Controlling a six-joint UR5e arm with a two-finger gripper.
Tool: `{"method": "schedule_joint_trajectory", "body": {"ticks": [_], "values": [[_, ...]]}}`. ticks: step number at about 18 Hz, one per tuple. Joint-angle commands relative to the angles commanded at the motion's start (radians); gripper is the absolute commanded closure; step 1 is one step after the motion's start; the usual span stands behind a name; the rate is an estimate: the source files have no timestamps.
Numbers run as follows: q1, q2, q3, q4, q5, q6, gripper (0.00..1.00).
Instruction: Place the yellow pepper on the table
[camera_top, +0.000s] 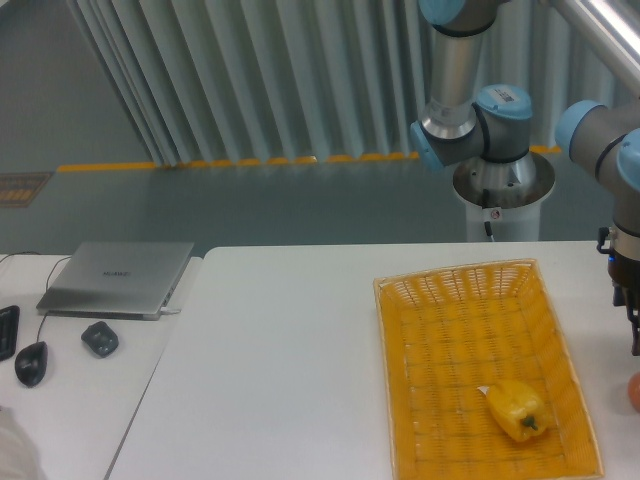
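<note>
The yellow pepper (518, 408) lies on its side in the near right part of the yellow woven basket (392, 380), its dark green stem pointing toward the front. The basket stands on the white table (280, 350). My gripper (634, 335) hangs at the right edge of the view, to the right of the basket and apart from the pepper. It points down, well above the table. It is cut off by the frame edge, so I cannot tell how its jaws stand.
An orange-red round fruit (636, 392) peeks in at the right edge, just below the gripper. A grey laptop (120, 277), a mouse (31, 362) and a small dark object (99, 338) sit on the desk at left.
</note>
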Motion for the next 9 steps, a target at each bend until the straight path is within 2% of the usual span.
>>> {"method": "schedule_joint_trajectory", "body": {"ticks": [4, 9], "values": [[0.0, 0.003, 0.0, -0.002, 0.0, 0.0, 0.0], [-0.035, 0.021, -0.018, 0.005, 0.002, -0.002, 0.0]]}}
